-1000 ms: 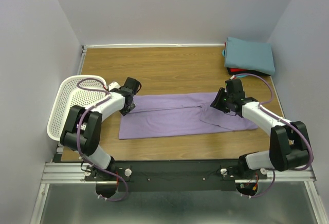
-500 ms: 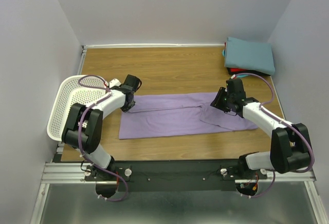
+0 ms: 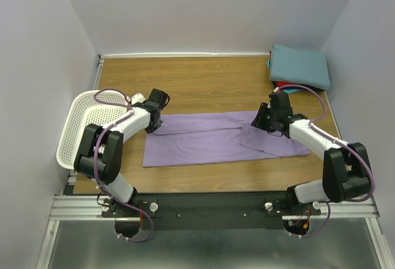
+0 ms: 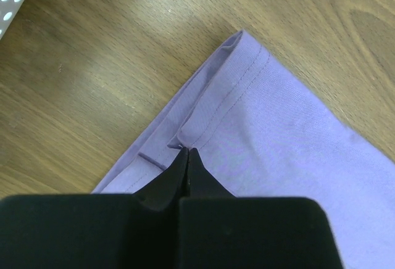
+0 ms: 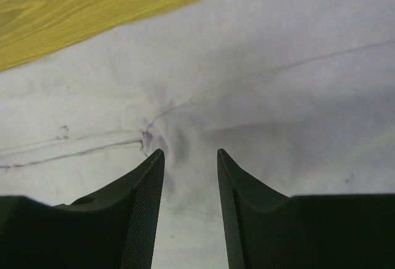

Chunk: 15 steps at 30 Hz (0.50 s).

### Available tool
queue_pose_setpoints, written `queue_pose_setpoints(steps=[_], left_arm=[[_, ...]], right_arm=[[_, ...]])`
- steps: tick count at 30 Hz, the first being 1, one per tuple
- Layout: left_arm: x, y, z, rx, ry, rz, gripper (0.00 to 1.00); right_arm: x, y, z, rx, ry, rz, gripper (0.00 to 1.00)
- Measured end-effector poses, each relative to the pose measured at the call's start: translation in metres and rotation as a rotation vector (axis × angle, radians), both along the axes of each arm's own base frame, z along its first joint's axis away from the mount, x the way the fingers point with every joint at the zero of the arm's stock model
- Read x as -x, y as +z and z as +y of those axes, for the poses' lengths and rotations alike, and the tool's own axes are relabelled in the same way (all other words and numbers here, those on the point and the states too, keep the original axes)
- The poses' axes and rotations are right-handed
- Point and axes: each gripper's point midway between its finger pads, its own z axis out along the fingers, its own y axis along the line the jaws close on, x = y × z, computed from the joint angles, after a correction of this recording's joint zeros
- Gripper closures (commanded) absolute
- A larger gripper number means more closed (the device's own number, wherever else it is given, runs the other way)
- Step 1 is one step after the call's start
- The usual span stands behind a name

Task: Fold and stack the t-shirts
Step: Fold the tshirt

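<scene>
Lavender shirt (image 3: pixel 210 139) lay spread flat on your wooden desk (image 3: pixel 203 78), with an arm at each end.
Your left gripper (image 4: pixel 186 157) sat at the shirt's far left corner, its jaws pinched shut on a small fold of hem. Your right gripper (image 5: pixel 190 158) hovered just above the right part of the shirt, jaws narrowly apart with nothing between them. Beyond the shirt's right end, well apart, a folded teal shirt (image 3: pixel 299 65) rested on a red shirt (image 3: pixel 284 85). A white basket (image 3: pixel 77 124) stood left of the shirt.
</scene>
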Motion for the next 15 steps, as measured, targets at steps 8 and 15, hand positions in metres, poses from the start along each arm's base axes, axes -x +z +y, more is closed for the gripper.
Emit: queue_pose_setpoints(steps=[8,15], left_arm=[[-0.005,0.011,-0.001,0.005,-0.004,-0.027,1.00],[-0.012,0.026,0.001,0.005,-0.004,-0.066,1.00]], right_arm=[[-0.007,-0.001,0.040,0.043,0.110,-0.004,0.57],[-0.004,-0.014,0.057,0.111,0.151,0.008,0.65]])
